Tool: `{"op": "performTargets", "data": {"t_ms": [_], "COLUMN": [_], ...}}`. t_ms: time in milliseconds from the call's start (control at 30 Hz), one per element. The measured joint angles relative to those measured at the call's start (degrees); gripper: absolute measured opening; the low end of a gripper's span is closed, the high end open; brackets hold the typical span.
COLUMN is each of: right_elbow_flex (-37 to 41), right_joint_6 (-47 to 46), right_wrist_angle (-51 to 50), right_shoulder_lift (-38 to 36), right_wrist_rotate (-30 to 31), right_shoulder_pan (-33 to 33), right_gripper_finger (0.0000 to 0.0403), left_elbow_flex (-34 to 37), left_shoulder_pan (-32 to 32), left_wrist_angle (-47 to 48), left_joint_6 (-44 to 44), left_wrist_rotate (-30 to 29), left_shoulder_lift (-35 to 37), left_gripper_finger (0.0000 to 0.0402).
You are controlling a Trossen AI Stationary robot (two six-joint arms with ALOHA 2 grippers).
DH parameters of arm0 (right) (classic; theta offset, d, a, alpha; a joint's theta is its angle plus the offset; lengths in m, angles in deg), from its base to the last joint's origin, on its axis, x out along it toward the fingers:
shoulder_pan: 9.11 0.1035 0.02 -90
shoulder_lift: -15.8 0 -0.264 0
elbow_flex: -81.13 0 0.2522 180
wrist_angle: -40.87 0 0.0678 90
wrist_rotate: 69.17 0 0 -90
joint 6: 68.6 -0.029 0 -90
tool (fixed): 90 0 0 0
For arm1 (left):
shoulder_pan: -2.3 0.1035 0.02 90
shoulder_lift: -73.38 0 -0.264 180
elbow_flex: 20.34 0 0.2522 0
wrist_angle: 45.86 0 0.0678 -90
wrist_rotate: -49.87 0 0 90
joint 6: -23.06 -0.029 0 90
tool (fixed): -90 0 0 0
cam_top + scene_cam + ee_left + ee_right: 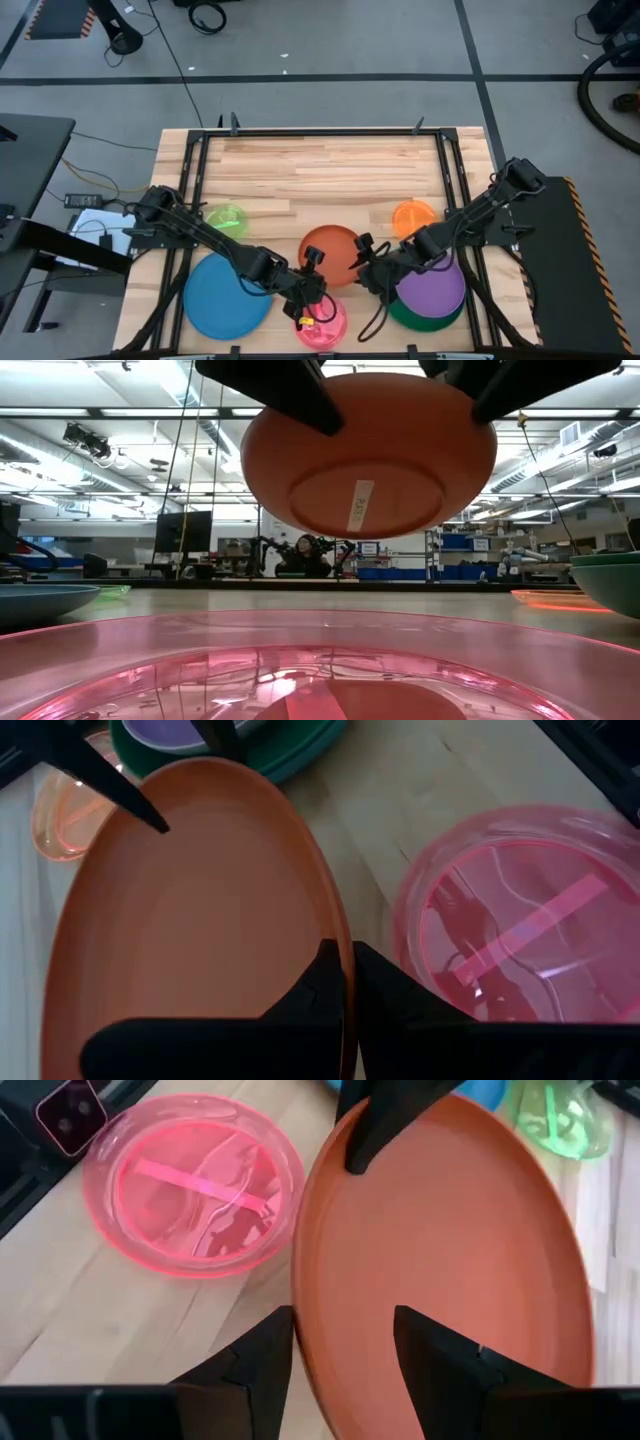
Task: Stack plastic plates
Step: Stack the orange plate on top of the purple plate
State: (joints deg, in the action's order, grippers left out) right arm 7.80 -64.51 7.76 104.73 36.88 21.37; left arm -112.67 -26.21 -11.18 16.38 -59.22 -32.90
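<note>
The red-orange plate [330, 248] is lifted above the table near its near edge, shown from below in the low view [368, 450]. My left gripper [318, 263] is shut on its rim. My right gripper [362, 252] is open at the opposite rim, one finger outside the plate and one over its inside [335, 1340]; I cannot tell whether it touches. The pink plate [320, 322] lies flat on the table just nearside of it. The blue plate [225, 295], lime plate [228, 218] and small orange plate [413, 215] lie apart. The purple plate [432, 285] sits in the dark green one [425, 318]. My left gripper pinches the red-orange plate's rim [340, 935] between its two fingers, one on the upper face and one underneath. The fingers come slanting down from the table's left. The plate is lifted clear of the table, bowl side up and close to level.
A dark metal frame [200, 160] runs around the wooden tabletop. The far half of the table [320, 170] shows bare wood. Cables hang below the right arm near the purple plate. A person sits far behind the table in the low view [303, 555].
</note>
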Motion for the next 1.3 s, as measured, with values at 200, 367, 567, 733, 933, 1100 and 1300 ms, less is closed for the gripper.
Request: {"op": "performTargets", "data": {"t_ms": [200, 367, 567, 733, 933, 1100, 1300], "right_elbow_flex": [0.0, 0.0, 0.0, 0.0, 0.0, 0.0, 0.0], "right_joint_6": [0.7, 1.6, 2.5, 2.8, 3.7, 3.4, 3.2], "right_wrist_angle": [-0.2, -1.4, -1.4, -1.5, -1.4, -1.4, -3.2], "right_shoulder_lift": [0.0, 0.0, 0.0, 0.0, 0.0, 0.0, 0.0], "right_wrist_rotate": [-3.4, -2.5, -2.0, -2.2, -2.9, -2.1, -0.6], "right_shoulder_pan": [-0.7, -0.8, -0.7, -0.7, -0.6, -0.8, -0.5], "right_gripper_finger": [0.017, 0.0165, 0.0143, 0.0084, 0.002, 0.002, 0.002], "left_elbow_flex": [-0.6, -2.9, -4.5, -4.5, -4.5, -4.7, -8.7], "left_shoulder_pan": [0.8, 0.8, 0.7, 0.8, 1.4, 2.7, 3.0], "left_wrist_angle": [0.7, 1.0, 2.6, 3.1, 3.8, 3.4, 12.4], "left_joint_6": [-0.4, -1.5, -1.5, -1.2, 2.4, 4.3, 4.7], "left_wrist_rotate": [0.1, 0.1, 0.3, 0.2, 0.3, 0.0, 0.0], "left_shoulder_lift": [0.0, 0.0, 0.1, 0.1, 0.1, 0.4, 2.0], "left_gripper_finger": [0.0015, 0.0015, 0.0015, 0.0016, 0.0046, 0.0103, 0.0181]}}
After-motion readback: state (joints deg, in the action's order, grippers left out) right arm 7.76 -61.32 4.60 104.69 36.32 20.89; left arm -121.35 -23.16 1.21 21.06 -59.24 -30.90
